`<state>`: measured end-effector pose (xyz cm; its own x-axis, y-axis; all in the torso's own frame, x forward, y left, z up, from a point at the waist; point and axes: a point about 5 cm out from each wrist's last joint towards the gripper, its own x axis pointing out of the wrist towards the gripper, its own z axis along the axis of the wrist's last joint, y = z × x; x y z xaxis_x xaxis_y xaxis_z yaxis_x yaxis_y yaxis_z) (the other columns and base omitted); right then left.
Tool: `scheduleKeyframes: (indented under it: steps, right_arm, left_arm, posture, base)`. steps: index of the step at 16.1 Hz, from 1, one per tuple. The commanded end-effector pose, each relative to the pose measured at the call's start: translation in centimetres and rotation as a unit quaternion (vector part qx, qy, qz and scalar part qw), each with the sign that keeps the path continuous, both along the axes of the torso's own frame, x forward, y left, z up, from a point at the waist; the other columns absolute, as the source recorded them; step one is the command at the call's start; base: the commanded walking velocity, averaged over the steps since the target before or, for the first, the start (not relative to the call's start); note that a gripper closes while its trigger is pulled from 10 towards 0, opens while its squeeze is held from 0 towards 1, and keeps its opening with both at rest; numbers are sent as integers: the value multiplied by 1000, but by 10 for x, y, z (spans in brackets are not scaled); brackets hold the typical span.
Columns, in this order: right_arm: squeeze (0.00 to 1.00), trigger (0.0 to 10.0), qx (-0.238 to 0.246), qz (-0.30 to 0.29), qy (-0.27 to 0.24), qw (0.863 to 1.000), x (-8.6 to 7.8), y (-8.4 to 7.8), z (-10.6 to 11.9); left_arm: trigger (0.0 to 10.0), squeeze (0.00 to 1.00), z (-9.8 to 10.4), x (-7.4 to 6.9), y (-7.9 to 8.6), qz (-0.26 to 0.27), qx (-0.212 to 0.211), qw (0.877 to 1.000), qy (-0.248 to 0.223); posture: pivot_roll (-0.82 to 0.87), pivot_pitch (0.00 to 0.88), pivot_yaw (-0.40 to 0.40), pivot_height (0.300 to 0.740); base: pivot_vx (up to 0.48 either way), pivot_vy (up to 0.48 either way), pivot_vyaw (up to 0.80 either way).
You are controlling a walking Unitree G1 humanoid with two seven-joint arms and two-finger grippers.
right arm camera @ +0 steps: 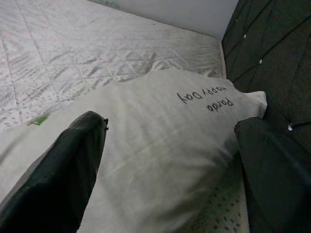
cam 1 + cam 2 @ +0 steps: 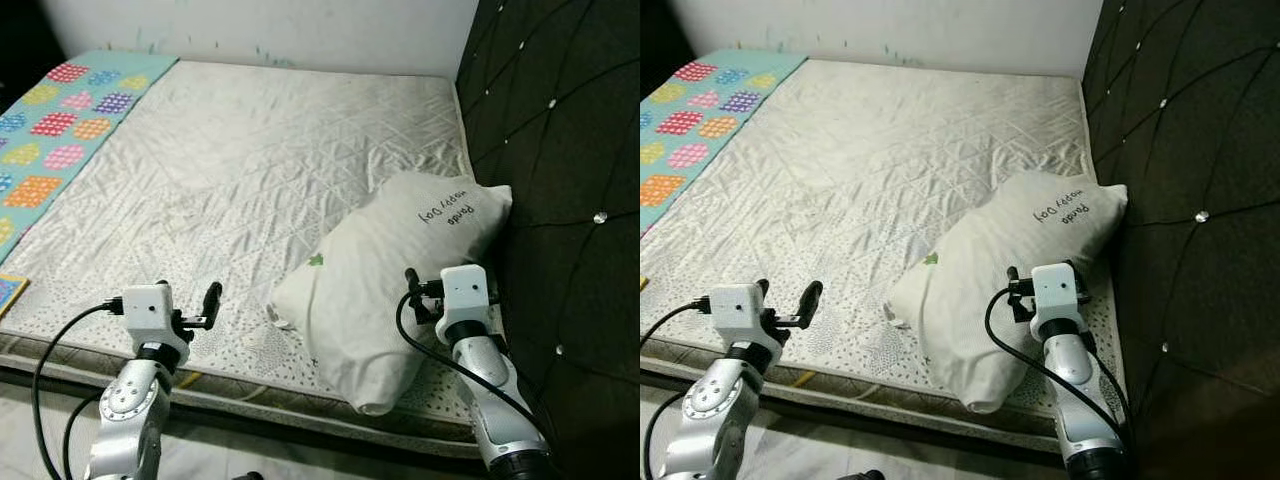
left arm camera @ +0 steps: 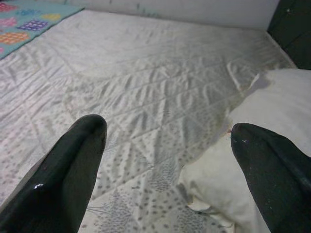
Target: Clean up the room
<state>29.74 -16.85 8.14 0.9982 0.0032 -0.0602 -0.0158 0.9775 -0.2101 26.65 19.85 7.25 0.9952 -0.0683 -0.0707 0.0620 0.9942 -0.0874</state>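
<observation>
Head view, bed: a bare quilted white mattress (image 2: 250,170) takes up most of the scene, with a white wall (image 2: 270,25) behind it and a dark tufted headboard (image 2: 565,150) along the robot's right.
Head view, pillow: a white pillow (image 2: 385,275) with small dark lettering lies on the mattress at its near right corner, one end touching the headboard, the other end hanging slightly over the near edge.
Head view, blanket: a teal blanket (image 2: 55,120) with coloured squares lies along the far left side of the bed.
Head view, left gripper: the left gripper (image 2: 208,305) is raised over the near edge of the mattress, left of the pillow and apart from it.
Head view, right gripper: the right gripper (image 2: 1012,292) sits just at the pillow's near right side.
Left wrist view: both black fingers (image 3: 73,170) stand spread wide with nothing between them, above the mattress; the pillow's corner lies by one finger.
Right wrist view: the fingers (image 1: 63,179) are spread wide, straddling the pillow, which lies just beyond them; whether they touch it cannot be told.
</observation>
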Motion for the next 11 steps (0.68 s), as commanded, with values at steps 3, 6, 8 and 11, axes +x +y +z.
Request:
scheduleKeyframes:
  steps: [3, 6, 8, 11]
  right_arm:
    - [0, 10000, 3, -1, -10, 1000, 1, -2, 9]
    - [0, 10000, 3, 5, -9, 1000, 1, -2, 9]
    - [0, 10000, 4, 8, -7, 1000, 1, -1, 10]
    - [0, 10000, 2, 20, -4, 1000, 1, 1, 10]
  left_arm:
    - [10000, 0, 2, 3, -3, -20, -4, 1000, -7]
    - [10000, 0, 0, 4, -1, -9, -9, 1000, 2]
    - [10000, 0, 0, 4, -1, -12, -7, 1000, 1]
    - [10000, 0, 0, 3, 0, -4, -14, 1000, 3]
  posture:
    - [23, 137, 14, 740]
    - [18, 140, 10, 740]
    - [17, 147, 9, 727]
    - [17, 158, 9, 698]
  base:
    - [0, 0, 0]
    - [0, 0, 0]
    - [0, 0, 0]
    - [0, 0, 0]
